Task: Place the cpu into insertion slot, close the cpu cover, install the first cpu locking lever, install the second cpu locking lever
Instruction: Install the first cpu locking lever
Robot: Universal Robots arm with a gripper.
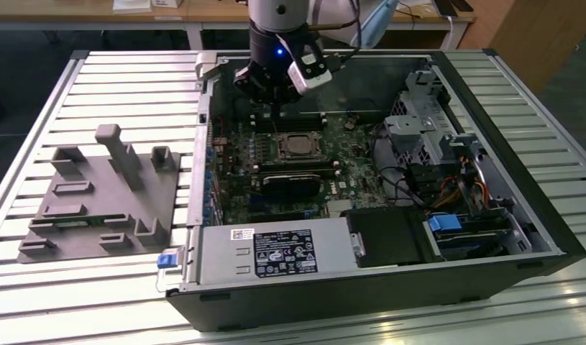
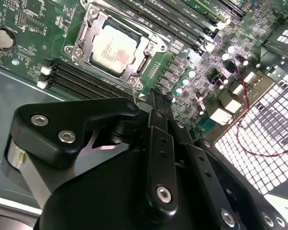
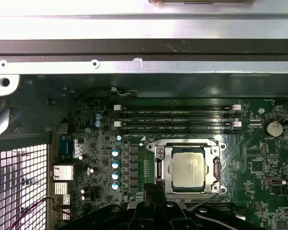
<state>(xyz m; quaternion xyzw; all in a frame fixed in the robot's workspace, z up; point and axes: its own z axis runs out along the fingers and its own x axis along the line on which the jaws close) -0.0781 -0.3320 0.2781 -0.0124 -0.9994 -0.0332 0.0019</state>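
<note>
**A:** Where is the cpu [image 3: 188, 168]?

**B:** It lies flat in the insertion slot [image 1: 283, 149], pale face up, on the green board near the middle of the open computer case [image 1: 369, 295]. The cpu cover [image 3: 188, 147] is down over it, and its window frames the chip. I judge that pins the edges and leaves the face bare.

**A:** And the gripper [image 1: 273, 108]?

**B:** In the exterior view it hangs at about eleven o'clock from the slot, over the memory slots [image 3: 177, 109], touching nothing I can see. The jaws are clenched on nothing, tips together. A narrow point like that probably suits nudging thin metal parts.

**A:** The locking levers?

**B:** Too thin to tell whether they are latched.

**A:** Why is the case on its side?

**B:** Lying on the counter [image 1: 129, 86], it turns the board upward, so the arm can reach it from above.
</note>
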